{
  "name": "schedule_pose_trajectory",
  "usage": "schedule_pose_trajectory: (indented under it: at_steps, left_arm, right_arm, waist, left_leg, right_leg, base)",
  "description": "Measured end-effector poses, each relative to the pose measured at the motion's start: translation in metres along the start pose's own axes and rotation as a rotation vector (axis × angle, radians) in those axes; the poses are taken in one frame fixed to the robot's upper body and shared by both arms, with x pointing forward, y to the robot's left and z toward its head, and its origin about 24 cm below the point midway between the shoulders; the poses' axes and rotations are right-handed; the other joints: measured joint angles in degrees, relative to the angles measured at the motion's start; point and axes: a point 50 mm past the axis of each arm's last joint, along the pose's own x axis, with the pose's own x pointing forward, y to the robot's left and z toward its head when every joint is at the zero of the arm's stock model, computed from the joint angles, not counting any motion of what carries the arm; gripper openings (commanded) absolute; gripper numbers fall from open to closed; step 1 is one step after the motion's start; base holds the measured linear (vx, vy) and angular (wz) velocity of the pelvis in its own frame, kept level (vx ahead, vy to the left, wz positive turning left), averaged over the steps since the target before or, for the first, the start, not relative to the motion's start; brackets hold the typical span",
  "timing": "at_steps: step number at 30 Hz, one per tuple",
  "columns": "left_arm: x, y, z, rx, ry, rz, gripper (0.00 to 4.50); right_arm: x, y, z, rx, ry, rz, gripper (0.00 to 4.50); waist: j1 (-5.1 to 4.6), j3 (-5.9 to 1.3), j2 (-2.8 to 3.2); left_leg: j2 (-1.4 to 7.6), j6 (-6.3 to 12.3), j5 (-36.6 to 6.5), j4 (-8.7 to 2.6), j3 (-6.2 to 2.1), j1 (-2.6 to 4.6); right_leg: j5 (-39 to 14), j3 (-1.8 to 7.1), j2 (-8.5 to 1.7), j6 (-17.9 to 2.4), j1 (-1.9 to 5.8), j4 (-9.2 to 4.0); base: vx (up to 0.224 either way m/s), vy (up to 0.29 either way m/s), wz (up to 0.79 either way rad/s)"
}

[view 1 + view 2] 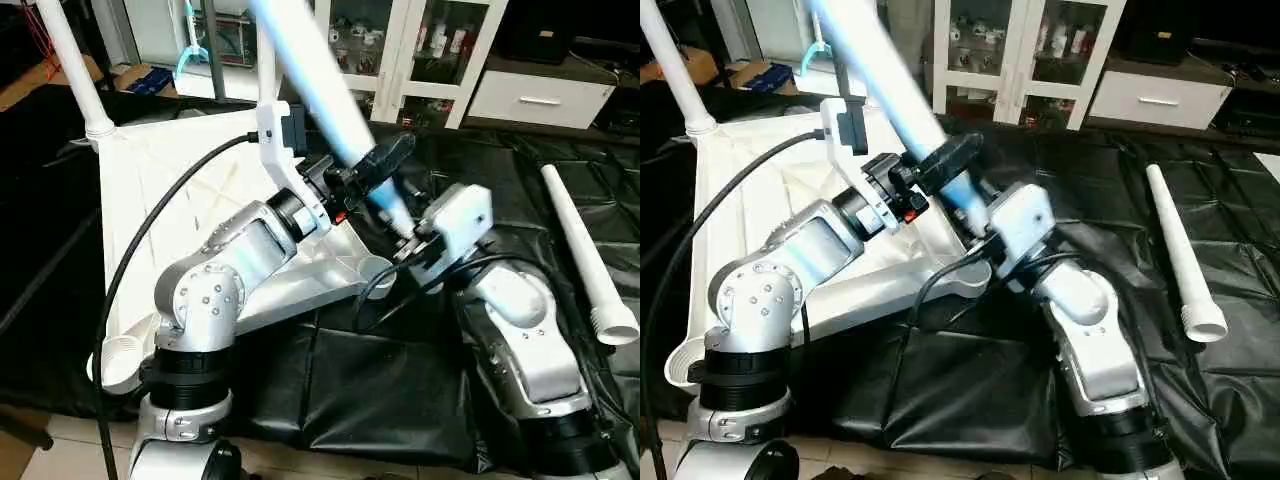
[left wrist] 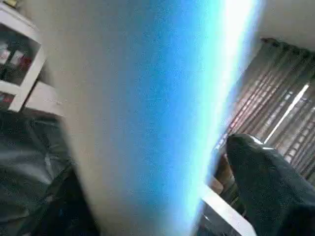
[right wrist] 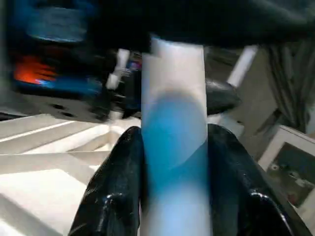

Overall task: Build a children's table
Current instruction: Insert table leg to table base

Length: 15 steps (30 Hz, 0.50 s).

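The long tapered white tube leg [image 1: 330,100] slanted above the white plastic square top [image 1: 160,190], its lower end near the round corner socket [image 1: 375,267]; the right gripper [image 3: 172,142] clamped it low down, the left gripper [image 1: 372,165] stood around it higher up; a misaligned tip could jam on the socket rim, or the leg could slip through the looser upper hold

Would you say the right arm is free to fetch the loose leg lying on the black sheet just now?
Probably not yet: the right pincer is closed on the slanted leg, though nothing blocks the way to the loose leg.
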Motion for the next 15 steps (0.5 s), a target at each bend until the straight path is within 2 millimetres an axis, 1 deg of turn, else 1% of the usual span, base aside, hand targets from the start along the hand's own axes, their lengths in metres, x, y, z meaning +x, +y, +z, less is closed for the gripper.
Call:
schedule_pose_trajectory:
  at_steps: [4,6,7,8,10,11,12,15]
  left_arm:
    - [0.0,0.0008,0.0007,-0.01,-0.011,0.014,3.07]
    - [-0.0007,0.0022,0.0017,-0.015,-0.02,0.023,2.81]
    - [-0.0008,0.0027,0.0018,-0.016,-0.022,0.026,2.81]
    - [-0.0008,0.0035,0.0019,-0.018,-0.026,0.032,2.62]
    - [-0.0005,0.004,0.0024,-0.023,-0.038,0.041,2.55]
    - [-0.0003,0.0041,0.0024,-0.024,-0.042,0.045,2.42]
    - [-0.0003,0.0045,0.0025,-0.024,-0.043,0.048,2.42]
    - [0.0001,0.0057,0.0016,-0.031,-0.044,0.055,2.12]
  right_arm:
    - [0.0009,0.0013,0.0004,0.001,-0.003,-0.009,1.46]
    - [0.0015,0.0012,0.0007,-0.002,-0.004,-0.026,1.46]
    - [0.0016,0.0009,0.0006,-0.009,-0.001,-0.035,1.46]
    - [0.0019,0.0009,0.0005,-0.011,0.0,-0.044,1.46]
    - [0.0029,0.0008,0.0008,-0.009,-0.004,-0.067,1.46]
    - [0.0031,0.0007,0.0009,-0.01,-0.004,-0.074,1.46]
    - [0.0033,0.0007,0.0009,-0.011,-0.004,-0.076,1.46]
    - [0.0033,-0.0001,0.0009,-0.012,-0.004,-0.089,1.46]
  waist:
    - [-0.02,0.0,0.01]
    - [-0.01,0.0,0.01]
    - [0.0,0.0,0.01]
    - [-0.01,0.0,0.02]
    - [-0.02,0.01,0.04]
    - [-0.02,0.01,0.04]
    - [-0.02,0.01,0.04]
    - [0.0,0.02,0.09]
  left_leg:
    - [0.0,0.0,0.0,0.0,0.0,0.01]
    - [0.0,0.0,0.0,0.0,-0.01,0.01]
    - [0.0,0.0,0.0,0.0,-0.01,0.01]
    - [0.0,0.0,0.0,0.0,-0.01,0.0]
    - [0.0,0.0,0.0,0.0,-0.01,0.01]
    - [-0.01,0.0,0.0,0.0,-0.01,0.01]
    - [-0.01,0.0,0.0,0.0,-0.01,0.01]
    - [-0.01,0.0,0.0,0.0,-0.01,0.0]
  right_leg:
    - [0.0,0.0,0.0,0.0,0.0,0.0]
    - [0.0,0.0,0.0,0.0,0.0,0.0]
    - [0.0,0.0,0.0,0.0,0.0,0.0]
    - [0.0,0.0,0.0,0.1,0.0,0.0]
    - [0.0,0.0,0.0,0.1,0.0,-0.01]
    - [0.0,0.01,0.0,0.1,0.01,-0.01]
    - [0.0,0.01,0.0,0.1,0.01,-0.01]
    - [0.0,0.0,0.0,0.1,0.0,-0.01]
  base:
    - [0.0,0.0,0.0]
    - [0.0,0.0,0.0]
    - [0.0,0.0,0.0]
    - [0.0,0.0,0.0]
    - [0.0,0.0,0.0]
    - [0.0,0.0,0.0]
    - [0.0,0.0,0.0]
    - [0.0,0.0,0.0]
